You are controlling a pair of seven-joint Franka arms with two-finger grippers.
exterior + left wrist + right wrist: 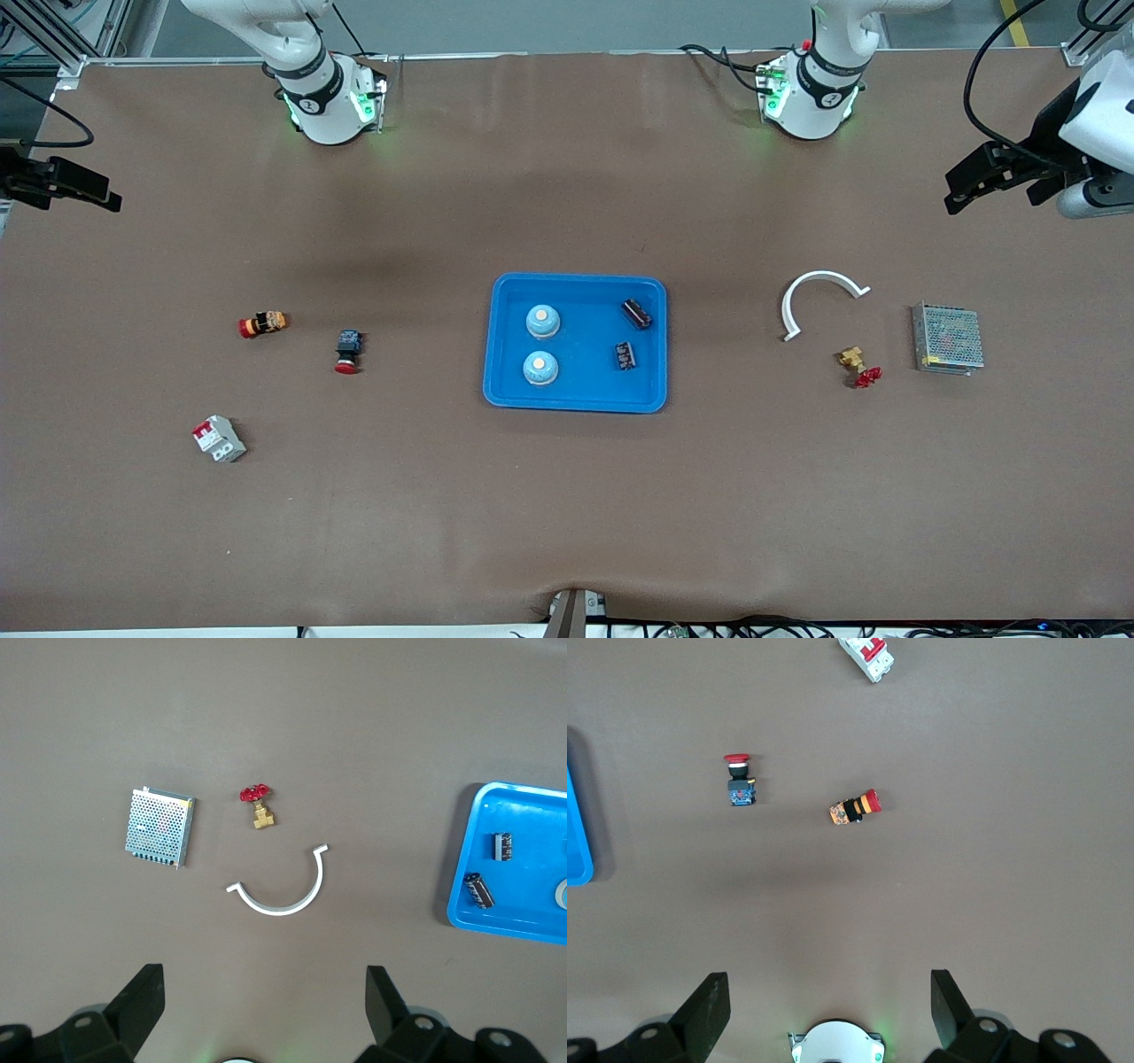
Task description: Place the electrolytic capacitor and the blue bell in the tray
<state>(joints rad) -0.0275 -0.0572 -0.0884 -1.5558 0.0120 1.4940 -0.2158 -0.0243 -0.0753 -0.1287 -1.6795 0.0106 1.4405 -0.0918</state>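
The bright-blue tray (585,385) lies at the table's middle. In it are two blue bells with white tops (543,321) (540,368) and two dark electrolytic capacitors (636,313) (626,355). My left gripper (961,188) is open and empty, up over the left arm's end of the table. Its wrist view (263,990) shows the tray's rim (461,877) and both capacitors (503,845) (480,889). My right gripper (104,197) is open and empty, up over the right arm's end of the table. Its wrist view (830,992) shows the tray's edge (576,842).
Toward the left arm's end lie a white curved strip (824,276), a brass valve with a red handle (858,365) and a metal mesh box (948,338). Toward the right arm's end lie a red-capped push button (347,351), an orange and red switch (263,324) and a white breaker (219,439).
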